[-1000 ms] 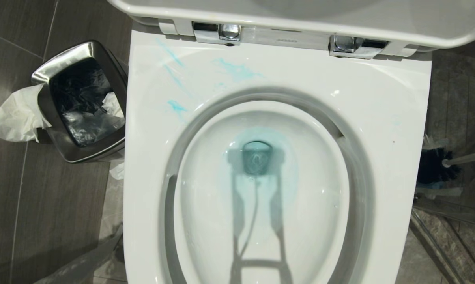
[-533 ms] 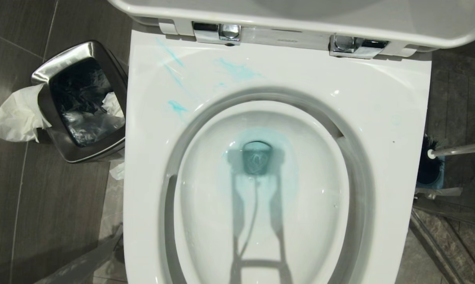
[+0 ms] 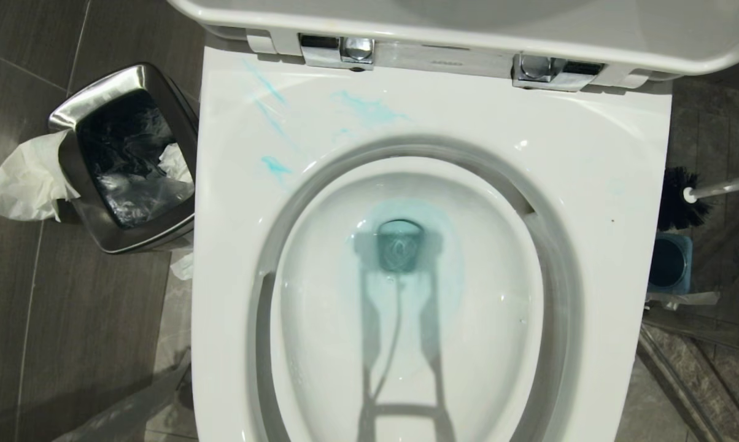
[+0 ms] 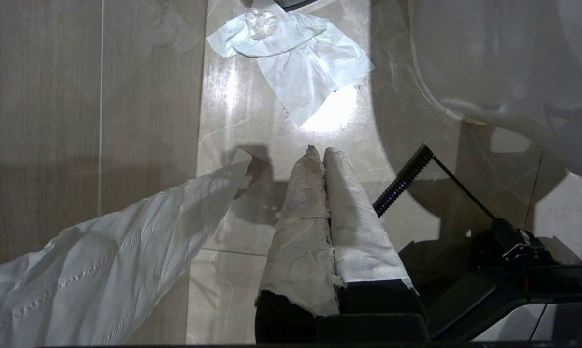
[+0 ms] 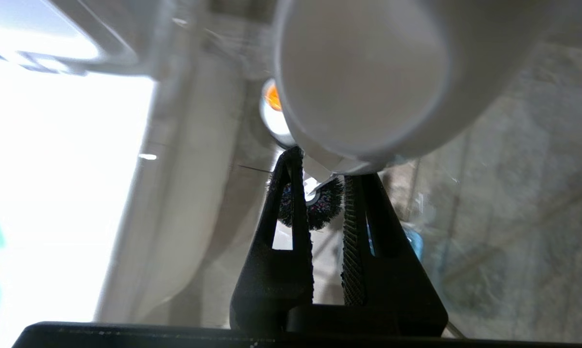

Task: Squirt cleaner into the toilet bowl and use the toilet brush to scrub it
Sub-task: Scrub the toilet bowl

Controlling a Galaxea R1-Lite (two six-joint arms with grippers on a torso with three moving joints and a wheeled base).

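Two black ribbed fingers (image 5: 354, 232) of my right gripper (image 5: 322, 169) are clamped on the slim white plastic handle of the toilet brush (image 5: 358, 92), whose rounded end fills the right wrist view close to the camera; beyond the fingertips its dark round bristle head shows. My left gripper (image 4: 320, 152) hangs low over the pale tiled floor (image 4: 146, 96), its two tissue-wrapped fingers (image 4: 300, 217) pressed together with nothing between them, a long strip of white tissue (image 4: 102, 275) trailing beside them and a crumpled white tissue (image 4: 296, 53) lying farther on.

From the head camera neither of my arms shows. Nearest me is the large white glossy porcelain toilet bowl (image 3: 590, 245), its seat and lid raised on chrome hinges. Turquoise-blue cleaner (image 3: 369, 109) streaks the rear of the rim and tints the water around the small round drain hole. At the bowl's right edge the brush head is lifted clear above its squat square blue holder (image 3: 670, 263), handle running out of frame to the right. On the left stands a small steel waste bin (image 3: 127, 83) with tissue draped over its side.
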